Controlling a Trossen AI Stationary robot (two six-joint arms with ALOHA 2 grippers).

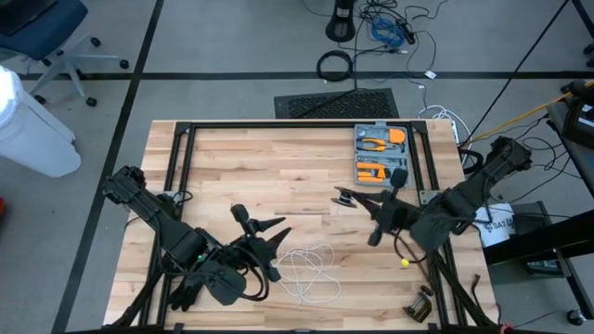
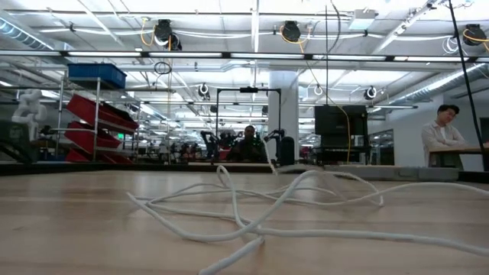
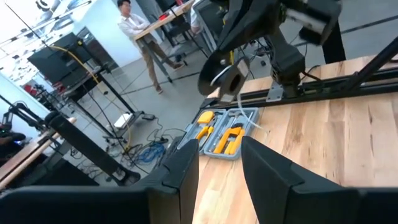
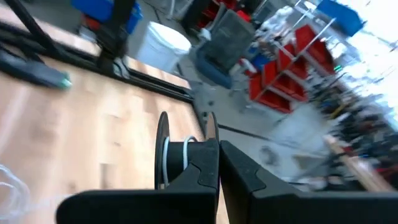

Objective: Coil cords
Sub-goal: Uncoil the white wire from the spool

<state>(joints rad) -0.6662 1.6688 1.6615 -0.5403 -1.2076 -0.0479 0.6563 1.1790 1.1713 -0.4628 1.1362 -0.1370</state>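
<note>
Closest to the low camera, one thin white cord [image 2: 260, 206] is lying in loose loops on the pale wooden table [image 2: 76, 229]; that view is showing neither arm, only the room behind with two people, one seated far back and one at a bench. Seen from above, the same cord [image 1: 311, 269] is sprawling near the table's front edge, just beside the left gripper [image 1: 271, 243], whose jaws are standing partly apart with nothing between them. The left wrist view is also making that gap plain: its two dark fingers [image 3: 273, 177] are parted over bare wood.

Farther back, near mid-table, the right gripper [image 1: 345, 197] is hanging with jaws closed on a small dark round spool [image 4: 183, 152]. The wrist views are also revealing this spool: the right wrist view is showing two dark discs with a few white turns of cord between them, and the left wrist view is catching it from across the table as a dark disc [image 3: 222, 78] with white cord on it.

Beyond that, one open grey case of orange-handled tools [image 1: 380, 156] is sitting toward the table's far edge. One small yellow piece [image 1: 405, 263] is attached to the right arm's cable, and one small dark piece [image 1: 419, 304] is lying near the front right corner.
</note>
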